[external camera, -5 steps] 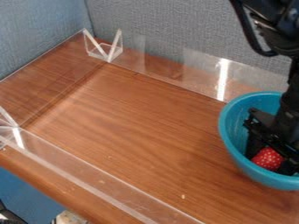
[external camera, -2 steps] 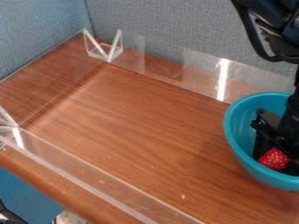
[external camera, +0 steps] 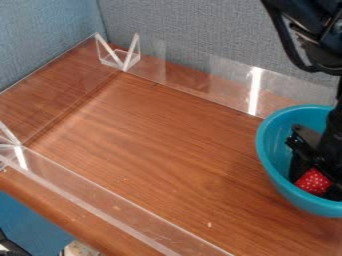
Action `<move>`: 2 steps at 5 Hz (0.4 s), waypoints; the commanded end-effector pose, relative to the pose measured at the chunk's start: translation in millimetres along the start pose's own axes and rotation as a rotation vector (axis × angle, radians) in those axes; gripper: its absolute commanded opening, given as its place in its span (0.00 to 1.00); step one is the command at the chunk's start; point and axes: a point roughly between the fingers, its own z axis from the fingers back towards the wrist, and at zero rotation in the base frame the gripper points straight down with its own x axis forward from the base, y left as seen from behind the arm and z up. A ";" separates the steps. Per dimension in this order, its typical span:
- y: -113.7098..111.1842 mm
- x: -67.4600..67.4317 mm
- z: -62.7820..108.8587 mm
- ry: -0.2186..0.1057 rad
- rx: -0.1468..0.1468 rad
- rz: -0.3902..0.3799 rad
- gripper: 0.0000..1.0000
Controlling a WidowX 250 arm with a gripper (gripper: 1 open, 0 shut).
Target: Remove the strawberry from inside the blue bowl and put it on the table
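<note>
The blue bowl [external camera: 271, 168] stands at the right edge of the table [external camera: 147, 130], partly cut off by the frame. My black gripper [external camera: 313, 176] reaches straight down into it. The small red strawberry [external camera: 313, 182] sits low in the bowl, right at the fingertips, and the dark fingers [external camera: 299, 158] close in on its sides. The gripper looks shut on the strawberry, which rests at or just above the bowl's bottom. The arm hides the berry's top and the far inside of the bowl.
Low clear acrylic walls [external camera: 201, 72] edge the tabletop, with clear corner brackets at the back left [external camera: 118, 52] and the front left [external camera: 11, 152]. Wood surface stretches left of the bowl. A grey-blue fabric wall stands behind.
</note>
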 end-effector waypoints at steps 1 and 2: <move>-10.6 6.5 9.2 -0.029 0.006 -0.098 0.00; -9.9 11.1 6.5 -0.030 0.010 -0.175 0.00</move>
